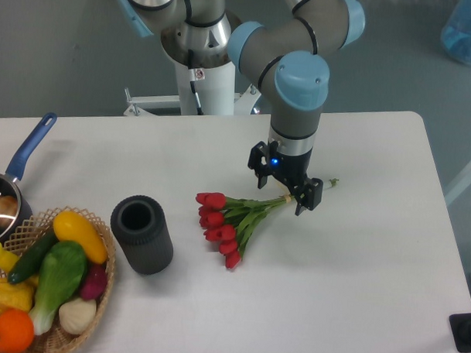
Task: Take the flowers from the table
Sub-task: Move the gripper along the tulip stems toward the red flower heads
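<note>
The flowers (228, 219) are a small bunch of red tulips with green leaves, lying flat on the white table (356, 258) near its middle. The red heads point left and the pale green stems (328, 183) point right. My gripper (285, 183) hangs straight down over the stem end. It is open, with one finger (259, 166) on the far left side of the stems and the other finger (310, 196) on the near right side. The stems pass under and between them. I cannot tell whether the fingertips touch the table.
A dark grey cylindrical cup (142, 234) stands upright left of the flowers. A wicker basket (100, 284) of colourful vegetables sits at the front left corner. A pot with a blue handle (27, 150) is at the left edge. The robot base (198, 82) stands behind the table.
</note>
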